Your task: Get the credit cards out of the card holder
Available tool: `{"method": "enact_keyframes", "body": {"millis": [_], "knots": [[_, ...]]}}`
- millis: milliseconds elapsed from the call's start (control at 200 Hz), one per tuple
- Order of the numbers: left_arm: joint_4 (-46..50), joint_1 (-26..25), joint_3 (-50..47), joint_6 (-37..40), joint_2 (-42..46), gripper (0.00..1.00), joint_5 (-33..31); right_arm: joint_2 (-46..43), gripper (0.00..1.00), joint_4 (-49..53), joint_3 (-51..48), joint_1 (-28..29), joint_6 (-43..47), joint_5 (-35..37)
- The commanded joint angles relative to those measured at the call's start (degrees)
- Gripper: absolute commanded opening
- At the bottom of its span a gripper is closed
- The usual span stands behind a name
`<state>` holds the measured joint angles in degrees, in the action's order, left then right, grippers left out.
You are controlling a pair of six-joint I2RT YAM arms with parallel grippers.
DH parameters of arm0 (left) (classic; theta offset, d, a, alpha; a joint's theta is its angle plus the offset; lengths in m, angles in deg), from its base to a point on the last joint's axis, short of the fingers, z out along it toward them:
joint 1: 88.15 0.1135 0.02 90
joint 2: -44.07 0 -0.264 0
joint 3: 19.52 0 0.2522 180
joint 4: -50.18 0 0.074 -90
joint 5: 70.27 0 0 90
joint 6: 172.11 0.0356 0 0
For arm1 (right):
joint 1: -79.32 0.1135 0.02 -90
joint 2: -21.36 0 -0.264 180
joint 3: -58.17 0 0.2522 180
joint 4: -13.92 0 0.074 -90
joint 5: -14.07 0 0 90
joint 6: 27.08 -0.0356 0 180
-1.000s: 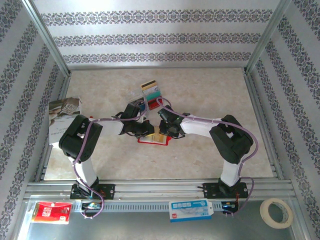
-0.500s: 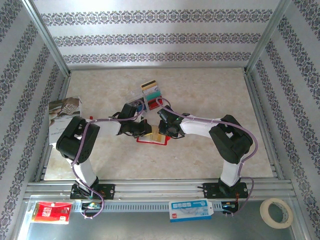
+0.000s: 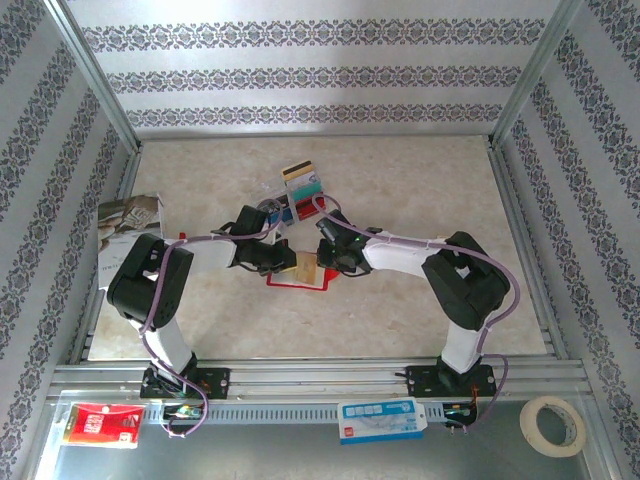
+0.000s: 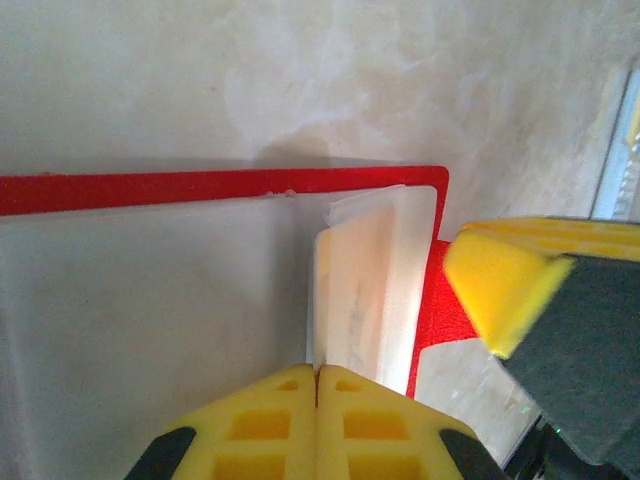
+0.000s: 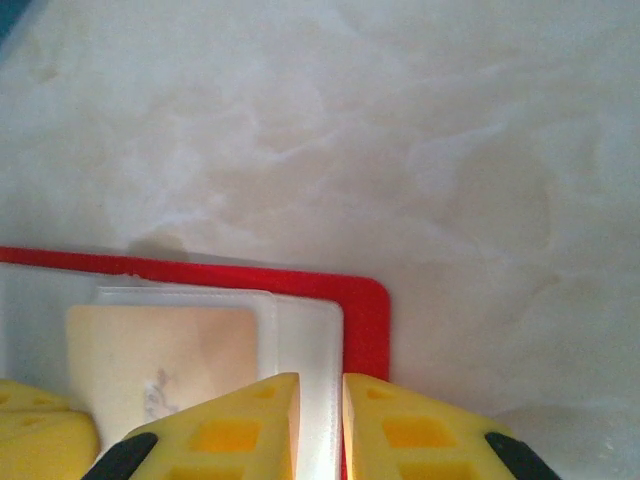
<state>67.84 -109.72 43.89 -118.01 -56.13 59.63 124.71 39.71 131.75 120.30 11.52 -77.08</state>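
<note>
Card holder (image 3: 300,280) lies open at the centre of the surface (image 3: 430,180), red rim around clear pockets. Tan card (image 5: 160,360) sits in the right-hand pocket. Left tool (image 4: 318,375) is pinched closed at that pocket's lower edge; can't tell if it grips anything. Right tool (image 5: 320,385) has a narrow gap, tips on the holder's right edge. Loose cards (image 3: 300,182) are stacked just above. Bare surface to the right and below.

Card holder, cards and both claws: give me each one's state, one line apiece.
card holder: open, flat on the table
tan card: inside the clear pocket, not yet out
other cards: out, piled on the table beyond the holder
left claw: shut, tips at the pocket's edge
right claw: barely open, tips over the pocket's corner
</note>
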Motion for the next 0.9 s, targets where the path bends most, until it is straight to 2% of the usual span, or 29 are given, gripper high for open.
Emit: {"method": "enact_keyframes", "body": {"millis": [0, 300, 894], "knots": [[7.9, 0.8, 3.7, 6.4, 0.2, 0.00, 0.3, -2.0, 0.21, -1.5, -0.3, -0.5, 2.0, -0.6], [8.6, 0.9, 5.3, 6.3, -1.8, 0.00, 1.4, 0.7, 0.21, -3.3, 2.2, 0.7, 3.2, -6.8], [9.6, 2.0, 5.6, 6.5, -3.1, 0.00, 3.0, 6.2, 0.21, 4.0, 3.8, 0.4, 2.6, -6.3]]}}
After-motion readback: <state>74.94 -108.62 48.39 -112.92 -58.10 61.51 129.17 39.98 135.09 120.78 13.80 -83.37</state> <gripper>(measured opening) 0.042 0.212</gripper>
